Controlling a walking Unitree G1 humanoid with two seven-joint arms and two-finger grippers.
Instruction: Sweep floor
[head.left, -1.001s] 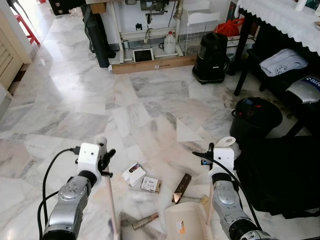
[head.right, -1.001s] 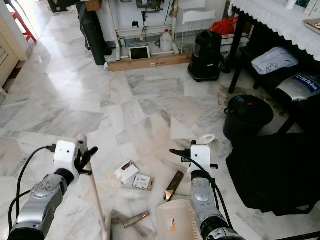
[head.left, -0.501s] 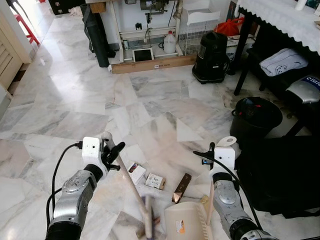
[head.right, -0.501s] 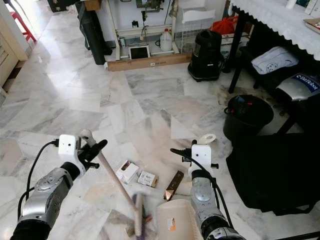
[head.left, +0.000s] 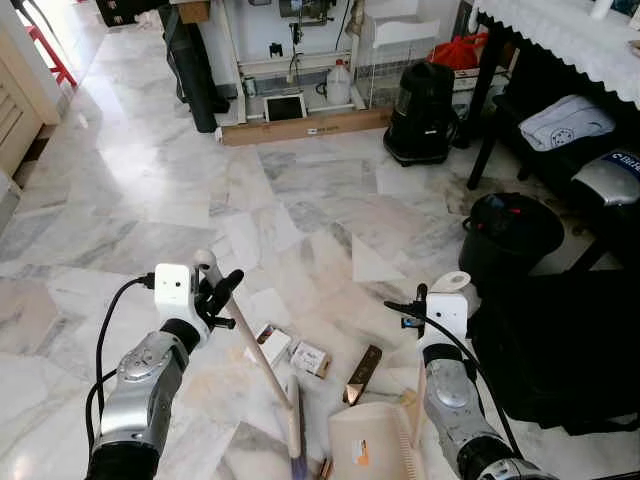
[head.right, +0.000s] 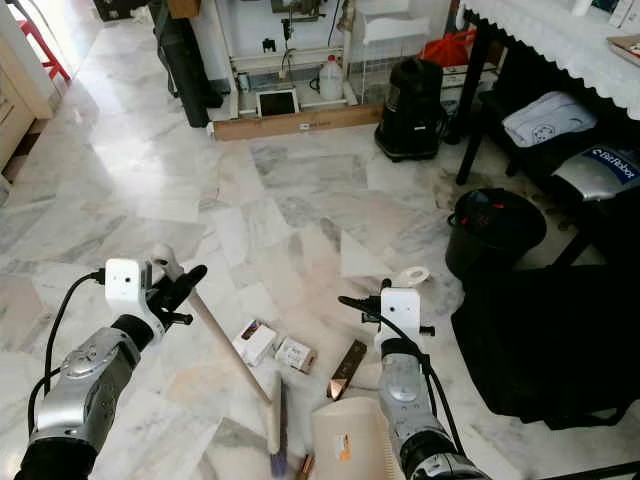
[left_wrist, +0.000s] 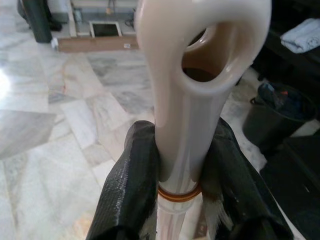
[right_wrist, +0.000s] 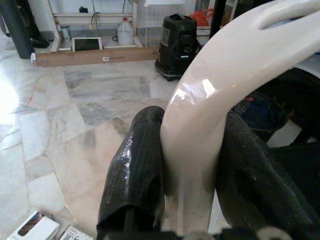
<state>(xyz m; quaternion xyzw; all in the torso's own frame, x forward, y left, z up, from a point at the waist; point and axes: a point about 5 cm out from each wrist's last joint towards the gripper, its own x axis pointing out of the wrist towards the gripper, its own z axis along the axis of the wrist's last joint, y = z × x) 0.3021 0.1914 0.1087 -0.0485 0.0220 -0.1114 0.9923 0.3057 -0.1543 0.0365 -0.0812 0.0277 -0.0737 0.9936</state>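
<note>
- Litter is lying on the floor (head.left: 300, 200) by the dustpan (head.left: 370, 445): two boxes (head.left: 268, 345), a dark bar (head.left: 363, 373).
- Left hand (head.left: 222, 292) is clamping the broom (head.left: 262, 365) at its handle top, brush head resting just beside the pan's mouth.
- Right hand (head.left: 420, 300) is gripping the pan handle (right_wrist: 200, 125).
- Short, low strokes toward the pan, with its lip pressed flat, should work best.

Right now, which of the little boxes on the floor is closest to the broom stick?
The white box with the dark end; the broom stick passes right along its side. The other small box lies a bit further right, toward the brown strip.
</note>
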